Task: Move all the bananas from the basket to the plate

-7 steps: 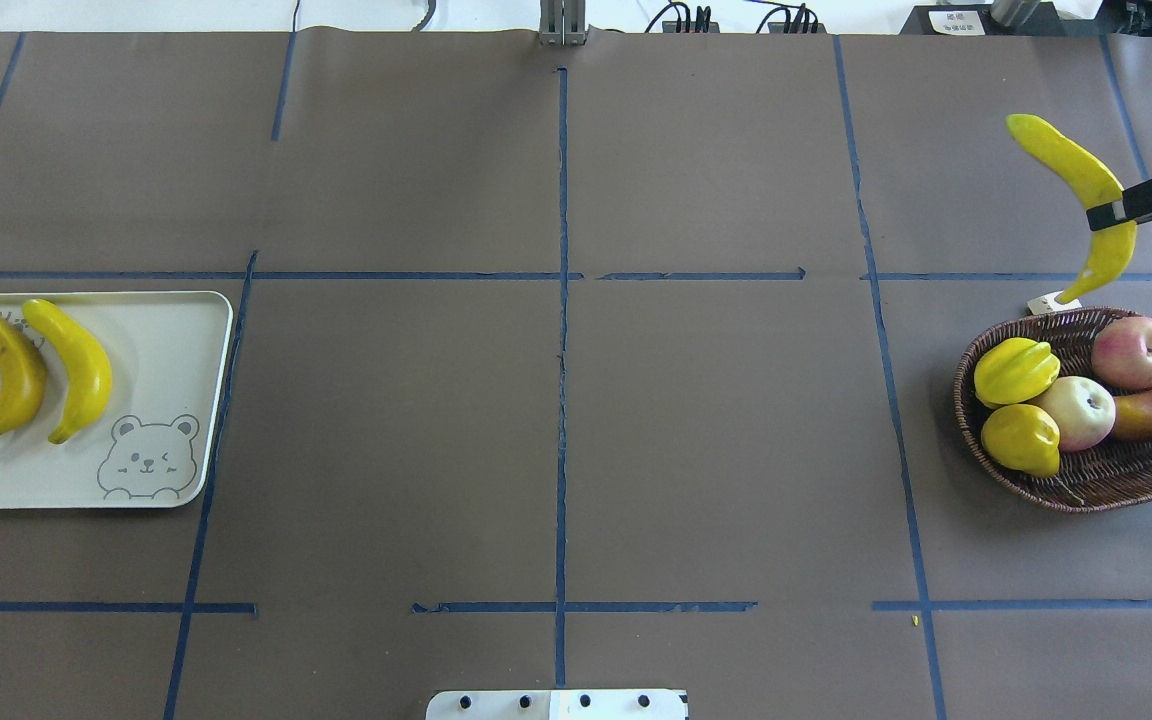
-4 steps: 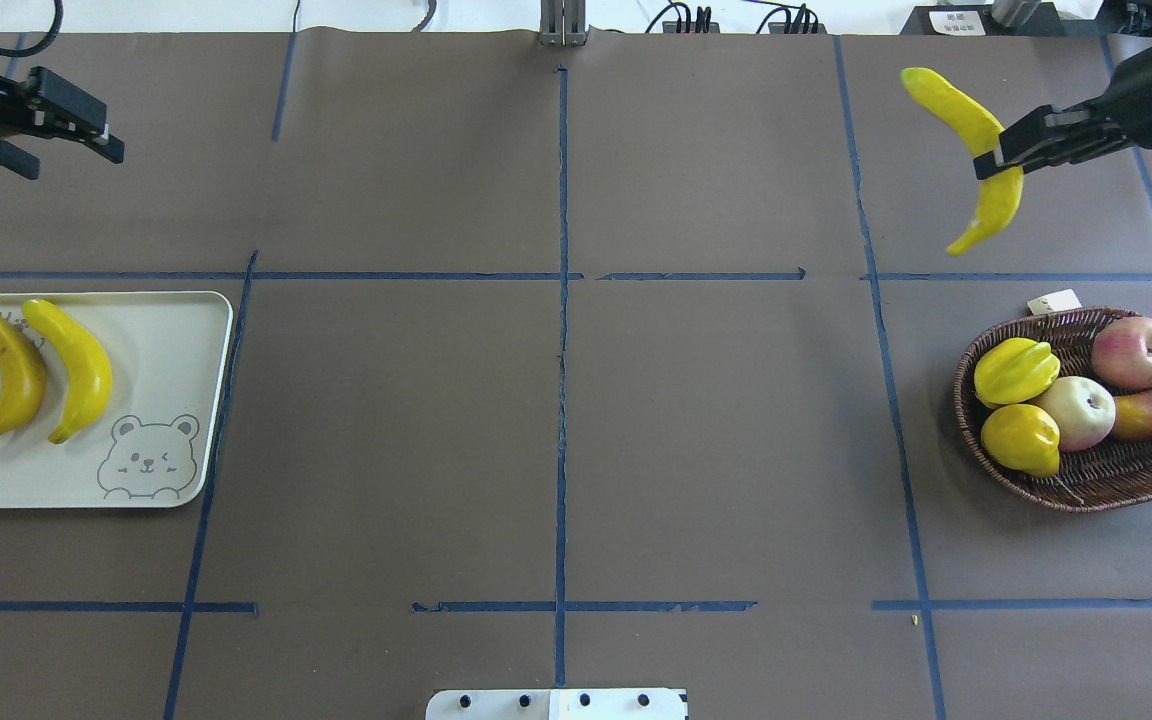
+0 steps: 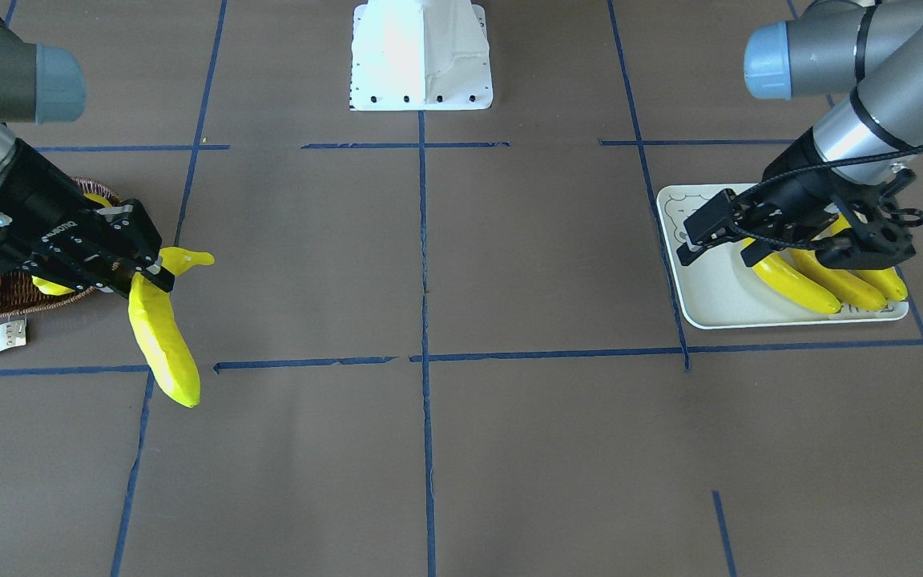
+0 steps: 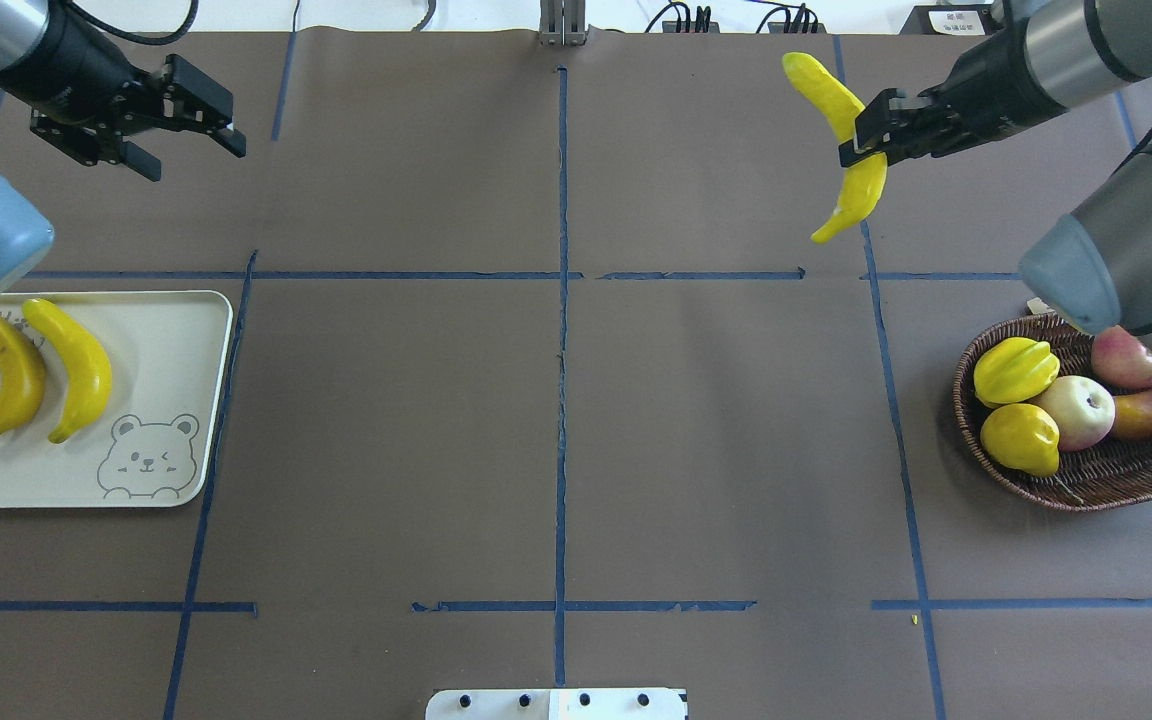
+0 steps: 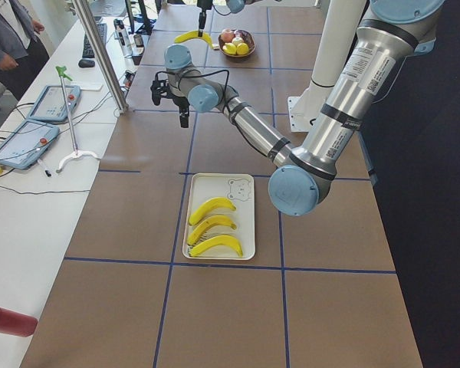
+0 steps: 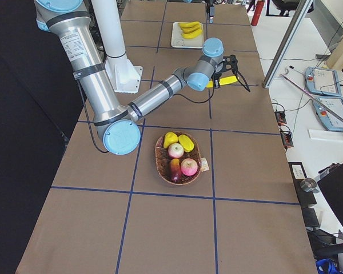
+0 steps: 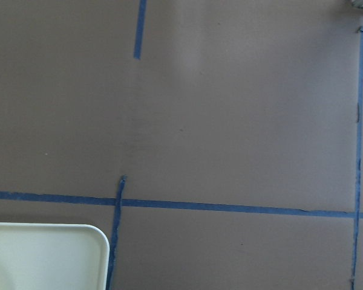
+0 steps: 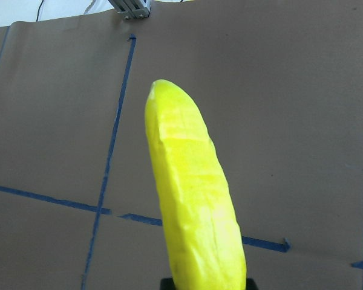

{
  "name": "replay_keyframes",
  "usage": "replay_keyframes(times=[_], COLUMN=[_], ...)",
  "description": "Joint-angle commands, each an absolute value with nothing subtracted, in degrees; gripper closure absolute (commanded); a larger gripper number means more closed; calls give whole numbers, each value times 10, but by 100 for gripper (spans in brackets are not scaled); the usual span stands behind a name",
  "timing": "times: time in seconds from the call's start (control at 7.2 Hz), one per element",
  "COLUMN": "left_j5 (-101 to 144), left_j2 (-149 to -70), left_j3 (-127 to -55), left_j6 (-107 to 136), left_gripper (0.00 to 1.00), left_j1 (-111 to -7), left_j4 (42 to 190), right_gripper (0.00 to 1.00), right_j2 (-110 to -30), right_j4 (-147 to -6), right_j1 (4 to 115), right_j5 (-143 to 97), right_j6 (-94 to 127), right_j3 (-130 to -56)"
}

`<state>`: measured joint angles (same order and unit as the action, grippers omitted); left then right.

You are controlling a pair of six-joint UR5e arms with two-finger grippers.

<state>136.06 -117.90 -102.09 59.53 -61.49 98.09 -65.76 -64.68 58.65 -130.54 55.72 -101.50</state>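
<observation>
As it clamps a banana [image 4: 860, 192], the right tool [image 4: 861, 130] reaches outward.

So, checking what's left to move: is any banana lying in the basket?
No, the basket holds only a starfruit, a lemon and three reddish fruits.

The table covering [image 4: 386, 420] is matt brown paper with blue tape lines [image 4: 561, 300]. The basket [image 4: 1096, 487] at lower right is rough woven wicker. The plate [image 4: 166, 340] is smooth, and the banana [image 8: 193, 199] is waxy and faintly ridged.
</observation>
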Motion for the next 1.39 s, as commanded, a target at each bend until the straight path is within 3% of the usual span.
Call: replay_keyframes(times=[0.0,0.56,1.25], left_j5=[1360,1284,1196], left_j2=[-1208,-1259,-1330], left_j3=[-1012,-974,-938], left_j6=[685,836,944], left_gripper=[0,0,0], left_j1=[-588,-517,-463], left_j4=[1039,1172,1174], right_gripper=[98,97,97], right_j2=[-610,-567,-520], right_j4=[-647,-646,-648], right_j1=[523,452,376], right_j5=[-1238,-1181,-1089], right_j6=[631,675,727], right_j3=[-1015,-1017,-1013])
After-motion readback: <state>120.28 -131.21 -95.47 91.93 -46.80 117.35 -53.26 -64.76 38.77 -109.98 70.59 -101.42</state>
